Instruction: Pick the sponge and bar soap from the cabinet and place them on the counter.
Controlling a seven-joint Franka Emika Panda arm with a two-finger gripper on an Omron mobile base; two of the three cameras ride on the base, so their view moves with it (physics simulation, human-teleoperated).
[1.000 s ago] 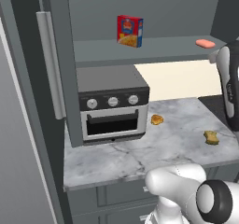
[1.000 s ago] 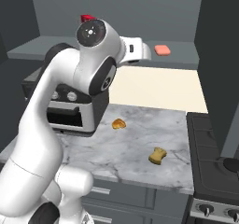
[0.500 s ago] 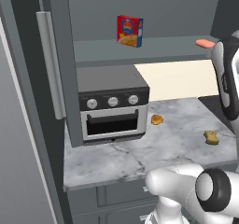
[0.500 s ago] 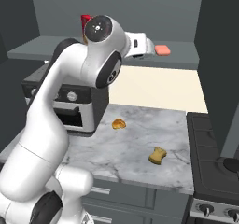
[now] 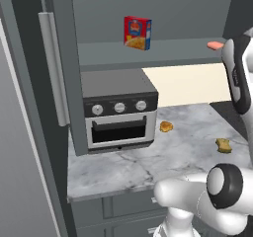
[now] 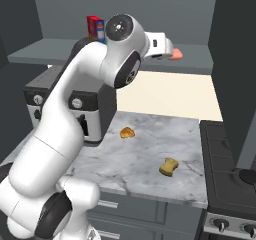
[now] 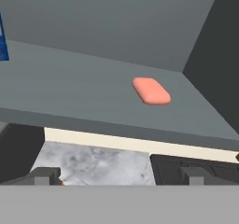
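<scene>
Arm swung nearer bar soap (image 7: 151, 90) | tool (image 7: 119, 175) wide open (empty) — level with cabinet (image 7: 70, 83) shelf

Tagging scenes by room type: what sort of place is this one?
A rendered kitchen, most likely: a toaster oven stands on a marble counter, a stove sits beside it, and a wall cabinet shelf above holds a bar soap.
</scene>
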